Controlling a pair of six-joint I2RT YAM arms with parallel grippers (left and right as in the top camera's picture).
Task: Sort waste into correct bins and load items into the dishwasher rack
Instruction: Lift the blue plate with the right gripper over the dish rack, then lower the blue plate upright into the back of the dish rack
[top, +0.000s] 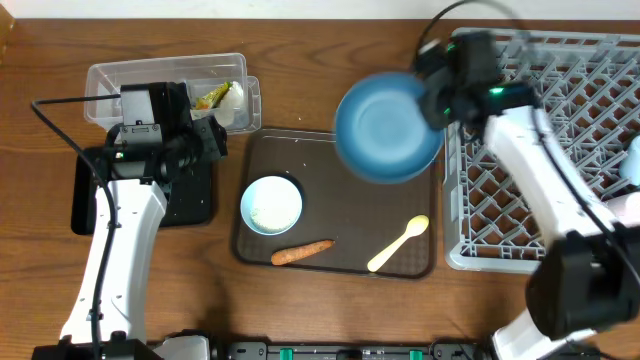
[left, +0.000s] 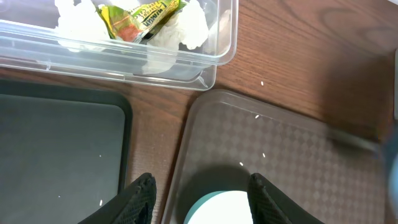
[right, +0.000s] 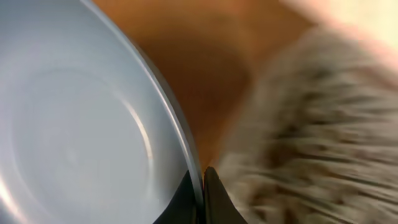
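**Fig.: R claw (right: 200, 186) pinching rim of dark-blue plate (top: 385, 125), plate aloft beside rack (top: 470, 262).**

R claw: shut thin on plate's edge, the only purchase a flat disc offers. Plate hangs over far-R corner of brown tray (top: 370, 215), just L of rack wall, not yet betw. pegs. Judged: rigid, smooth, prob. slippery. A one-point rim pinch lets it pivot, so lip should sit deep in the claw and plate go in on edge. L claw (left: 199, 193): half-wide, empty, near tray's L edge, light-blue bowl (top: 271, 204) below it. Carrot (top: 302, 252) and spoon (top: 398, 245) lie on tray. Tissue (left: 74, 22) and wrapper (left: 140, 17) sit in clear tub (left: 186, 59).
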